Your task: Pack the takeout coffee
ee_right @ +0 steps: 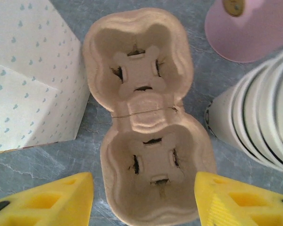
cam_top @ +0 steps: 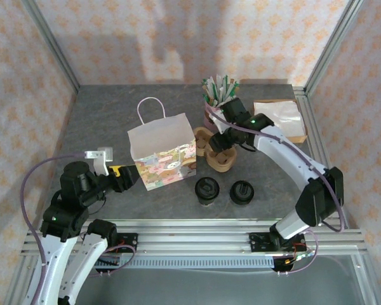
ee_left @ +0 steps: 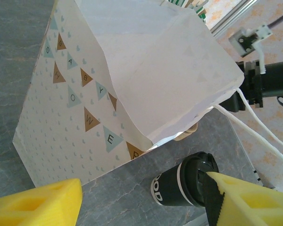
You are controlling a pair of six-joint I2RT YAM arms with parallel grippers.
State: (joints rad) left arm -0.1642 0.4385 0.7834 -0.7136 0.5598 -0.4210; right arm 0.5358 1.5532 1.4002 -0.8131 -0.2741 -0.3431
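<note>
Two takeout coffee cups (cam_top: 207, 189), black with black lids, stand in front of the bag (cam_top: 241, 192); one also shows in the left wrist view as a takeout coffee cup (ee_left: 179, 188) beside my right-hand finger. The patterned paper bag (cam_top: 162, 152) (ee_left: 108, 94) stands open at mid-table. My left gripper (cam_top: 124, 178) (ee_left: 140, 181) is open just off the bag's near left corner, holding nothing. My right gripper (cam_top: 219, 145) (ee_right: 144, 176) hangs over the brown pulp cup carrier (cam_top: 216, 152) (ee_right: 146, 122). Its jaws stand apart on either side of the near well, and a sliver of table shows at the left finger.
A pink holder of stirrers (cam_top: 219, 95) (ee_right: 254, 28) stands behind the carrier. A stack of pale cups (ee_right: 259, 117) lies to the carrier's right. A wooden tray of napkins (cam_top: 279, 117) sits at the back right. Aluminium frame posts and patterned walls enclose the table.
</note>
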